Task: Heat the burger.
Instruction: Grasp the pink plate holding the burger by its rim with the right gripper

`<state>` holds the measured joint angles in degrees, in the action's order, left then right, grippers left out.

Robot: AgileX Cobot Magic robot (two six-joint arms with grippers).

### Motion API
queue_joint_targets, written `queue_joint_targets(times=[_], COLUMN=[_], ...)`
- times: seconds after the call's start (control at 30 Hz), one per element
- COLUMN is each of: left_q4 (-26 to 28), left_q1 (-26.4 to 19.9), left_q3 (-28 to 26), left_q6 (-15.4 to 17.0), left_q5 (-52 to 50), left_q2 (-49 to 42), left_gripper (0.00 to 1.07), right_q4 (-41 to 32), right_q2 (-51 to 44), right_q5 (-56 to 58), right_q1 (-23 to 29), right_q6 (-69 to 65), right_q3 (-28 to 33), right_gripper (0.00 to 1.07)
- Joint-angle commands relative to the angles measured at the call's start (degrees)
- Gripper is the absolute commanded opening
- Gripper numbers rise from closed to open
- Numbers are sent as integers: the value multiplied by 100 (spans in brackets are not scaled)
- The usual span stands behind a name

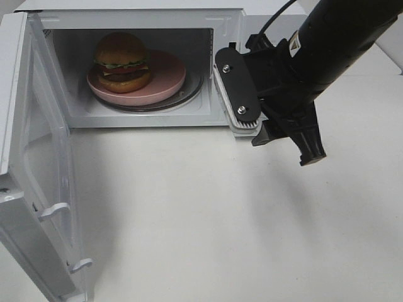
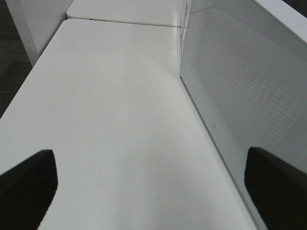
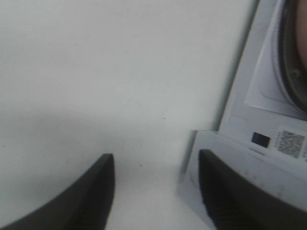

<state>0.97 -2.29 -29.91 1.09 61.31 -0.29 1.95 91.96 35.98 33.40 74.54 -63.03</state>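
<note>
Well, burger (image 1: 123, 61) on pink plate (image 1: 169, 78) in microwave (image 1: 145, 19), left jaws spread, right jaws spread

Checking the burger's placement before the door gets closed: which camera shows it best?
The exterior high view: the burger sits in full sight on the pink plate inside the microwave. Neither wrist view shows it.

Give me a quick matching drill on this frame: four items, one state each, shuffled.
Items:
1. burger
2. plate
3. microwave door
4. right gripper

States:
a. swung wide open
b. fingers apart, holding nothing
c. sits on the plate
d. pink, under the food

Pairs: 1-c, 2-d, 3-a, 4-b
</note>
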Motion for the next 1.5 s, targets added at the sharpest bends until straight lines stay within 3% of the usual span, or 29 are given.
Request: queue_joint_targets(times=[0.03, 0.17, 0.57, 1.5], left_q4=[17, 17, 17, 17], left_q1=[6, 6, 6, 6], left_q3=[23, 23, 23, 23], left_q6=[-11, -11, -11, -11], left_q5=[-6, -6, -6, -6], left_q2=[-103, -103, -103, -103], left_gripper=[98, 98, 98, 98], right_q4=[510, 762, 1289, 1473], right_q2=[17, 57, 292, 1811], right_q5=[-424, -521, -825, -1152], right_q1=[166, 350, 561, 676], right_q6=[-710, -877, -1266, -1902], right_q3=[-11, -11, -166, -1576], right_gripper=[85, 98, 95, 90])
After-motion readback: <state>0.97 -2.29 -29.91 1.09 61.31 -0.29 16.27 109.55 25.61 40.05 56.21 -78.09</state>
